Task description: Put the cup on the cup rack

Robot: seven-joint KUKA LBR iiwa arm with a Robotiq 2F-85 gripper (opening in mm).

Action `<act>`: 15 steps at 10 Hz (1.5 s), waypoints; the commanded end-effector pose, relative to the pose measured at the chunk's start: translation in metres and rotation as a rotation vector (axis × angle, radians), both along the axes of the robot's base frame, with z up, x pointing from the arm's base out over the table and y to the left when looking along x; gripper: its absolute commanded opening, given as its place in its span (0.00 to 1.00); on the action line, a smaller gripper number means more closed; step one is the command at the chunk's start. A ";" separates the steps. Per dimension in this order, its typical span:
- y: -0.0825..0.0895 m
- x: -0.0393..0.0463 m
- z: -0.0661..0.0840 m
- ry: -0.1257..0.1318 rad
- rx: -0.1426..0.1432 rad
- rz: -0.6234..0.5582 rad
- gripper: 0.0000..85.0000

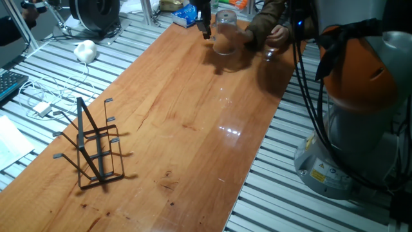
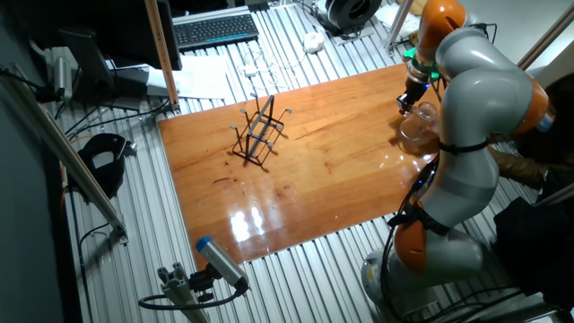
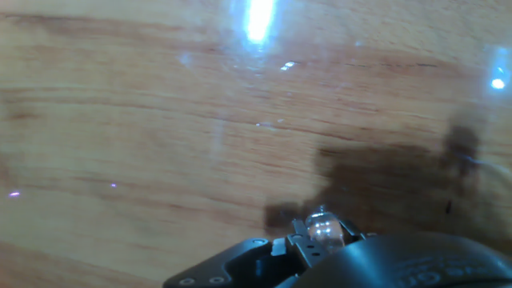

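Note:
The cup (image 1: 226, 35) is a clear mug held upside down above the far end of the wooden table; it also shows in the other fixed view (image 2: 419, 126). My gripper (image 1: 206, 30) hangs right at the cup's left side, fingers pointing down (image 2: 407, 101). The jaws are part open. The hand view is blurred: it shows wood with glare and my fingers at the bottom with a piece of clear glass between them. The black wire cup rack (image 1: 91, 146) stands empty at the near left of the table, far from the cup (image 2: 258, 136).
A person's hand in a brown sleeve (image 1: 269, 29) holds the cup from the right. My arm's orange and grey base (image 1: 360, 96) stands beside the table's right edge. A keyboard (image 2: 215, 30), cables and a white object (image 1: 85, 49) lie off the table.

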State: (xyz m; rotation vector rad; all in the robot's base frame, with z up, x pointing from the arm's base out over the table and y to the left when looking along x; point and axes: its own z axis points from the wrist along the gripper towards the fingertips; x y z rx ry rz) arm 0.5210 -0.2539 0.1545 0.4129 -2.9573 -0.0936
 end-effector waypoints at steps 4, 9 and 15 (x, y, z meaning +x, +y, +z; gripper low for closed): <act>0.010 0.0043 0.005 -0.017 -0.004 -0.054 0.00; 0.068 0.0157 0.026 -0.002 -0.035 -0.373 0.00; 0.094 0.0158 0.029 -0.013 -0.024 -0.554 0.00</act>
